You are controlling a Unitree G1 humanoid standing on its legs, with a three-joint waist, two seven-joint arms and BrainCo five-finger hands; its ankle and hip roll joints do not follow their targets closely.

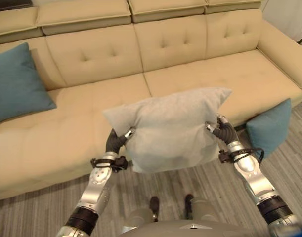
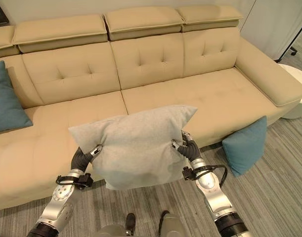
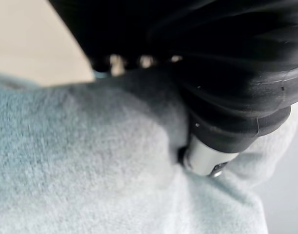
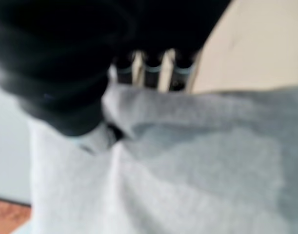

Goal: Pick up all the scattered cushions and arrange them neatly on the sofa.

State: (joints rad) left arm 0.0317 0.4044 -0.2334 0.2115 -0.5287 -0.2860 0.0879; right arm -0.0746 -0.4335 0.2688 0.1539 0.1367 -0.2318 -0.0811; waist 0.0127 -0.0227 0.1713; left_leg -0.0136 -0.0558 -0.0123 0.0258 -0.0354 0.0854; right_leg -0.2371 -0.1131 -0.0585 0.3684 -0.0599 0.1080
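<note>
Grey cushion (image 2: 136,145), soft fuzzy fabric, squarish, held betw. both hands: left hand (image 2: 84,158) and right hand (image 2: 188,146) fingers pinch its side edges, above beige tufted sofa (image 2: 155,64) front.

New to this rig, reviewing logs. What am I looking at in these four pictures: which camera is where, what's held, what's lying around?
It is a humanoid robot tidying cushions. The two wide pictures come from a stereo camera on its head, looking down at a beige sofa. The two close pictures come from cameras on its wrists, looking along each hand. The left hand and the right hand grip opposite sides of a light grey cushion, held up in front of the sofa; both wrist views show fingers pressed into its fabric. One teal cushion sits on the sofa at the robot's left. Another teal cushion stands on the striped floor, leaning against the sofa front.
</note>
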